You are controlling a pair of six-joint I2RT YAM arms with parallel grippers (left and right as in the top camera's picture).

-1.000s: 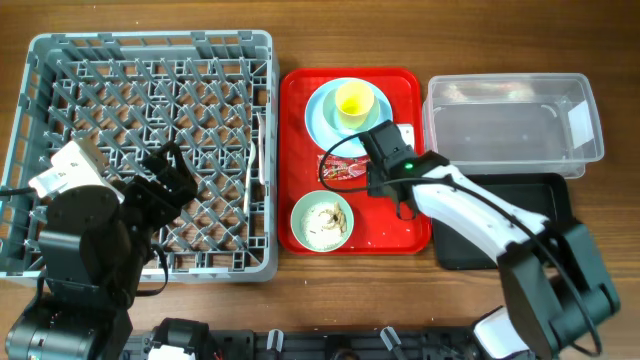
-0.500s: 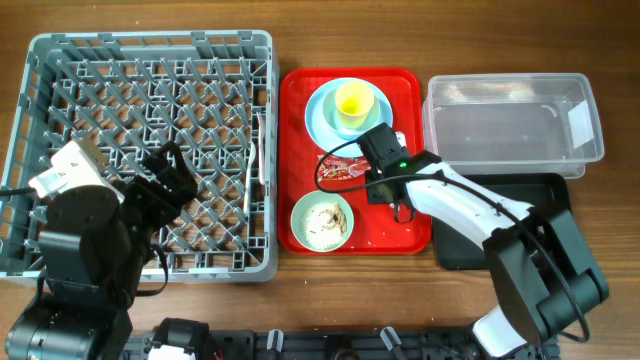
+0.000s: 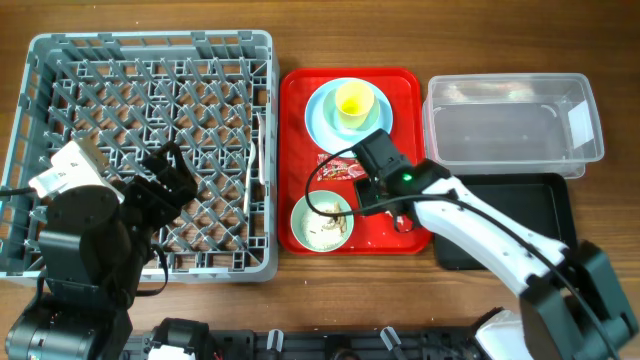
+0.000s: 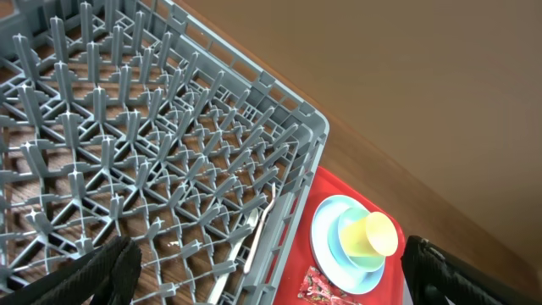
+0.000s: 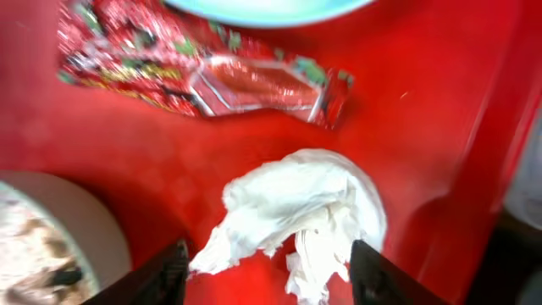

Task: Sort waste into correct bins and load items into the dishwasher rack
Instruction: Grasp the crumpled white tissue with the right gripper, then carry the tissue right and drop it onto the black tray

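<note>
Through the right wrist camera I see bare red tray (image 5: 161, 161) on both sides of the crumpled tissue (image 5: 296, 203), enough for the right gripper (image 5: 269, 267) to straddle it. The wrapper (image 5: 203, 76) lies close ahead, the bowl (image 5: 47, 246) crowds the left finger, and the tray's raised rim, I think, hems the right.

Tissue (image 5: 296, 203) lies beside wrapper (image 5: 203, 80) on serving tray (image 5: 118, 174).

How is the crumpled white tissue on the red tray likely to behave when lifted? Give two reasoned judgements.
The tissue probably weighs little and is floppy: its thin, loose folds should squash in a pinch. Lying slumped on the tray, it seems unlikely to roll, though a flap might trail.
</note>
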